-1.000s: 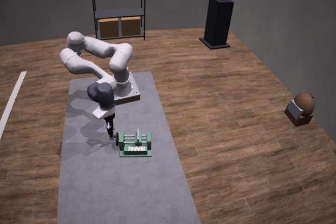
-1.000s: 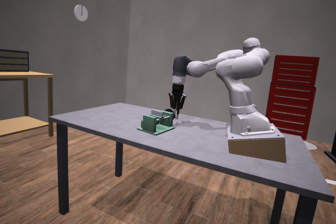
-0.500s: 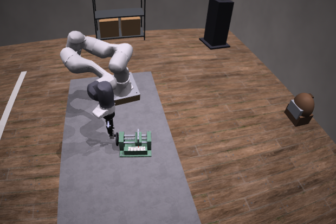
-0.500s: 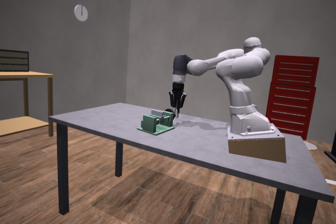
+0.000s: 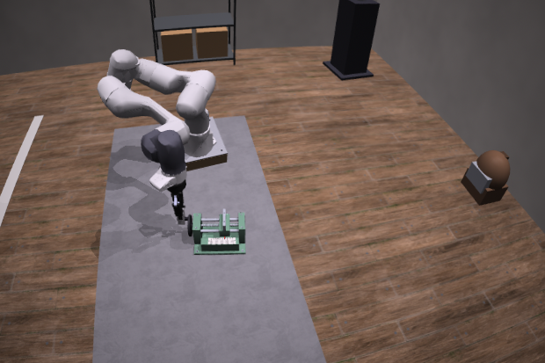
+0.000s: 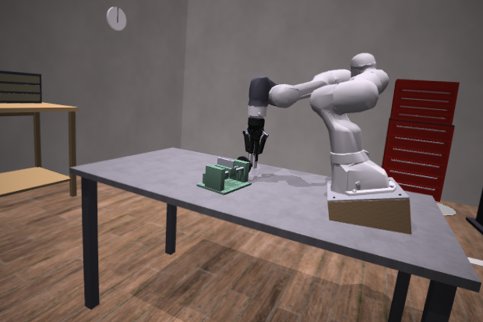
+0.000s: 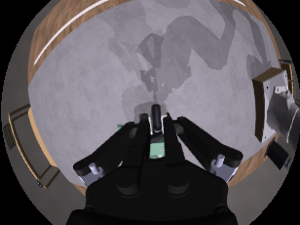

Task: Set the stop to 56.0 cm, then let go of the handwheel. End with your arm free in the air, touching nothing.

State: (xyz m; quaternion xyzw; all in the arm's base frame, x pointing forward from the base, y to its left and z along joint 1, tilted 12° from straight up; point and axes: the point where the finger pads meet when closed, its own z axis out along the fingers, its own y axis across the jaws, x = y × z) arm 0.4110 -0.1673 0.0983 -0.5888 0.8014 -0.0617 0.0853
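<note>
A green stop fixture (image 5: 217,233) sits on the grey table, with a grey stop block (image 5: 224,220) on its screw rails and a white scale strip (image 5: 223,241) at its front. It also shows in the exterior view (image 6: 225,177). A black handwheel (image 5: 189,225) is on its left end. My gripper (image 5: 179,216) points down at the wheel's left side and is shut on the handwheel's crank handle. In the wrist view the fingers pinch a thin dark handle (image 7: 155,116), with a bit of green below. The scale reading is too small to tell.
My arm's base (image 5: 203,147) stands on a wooden block at the table's far end. A shelf with boxes (image 5: 193,6), a black pedestal (image 5: 353,37) and a red cabinet (image 6: 422,136) stand off the table.
</note>
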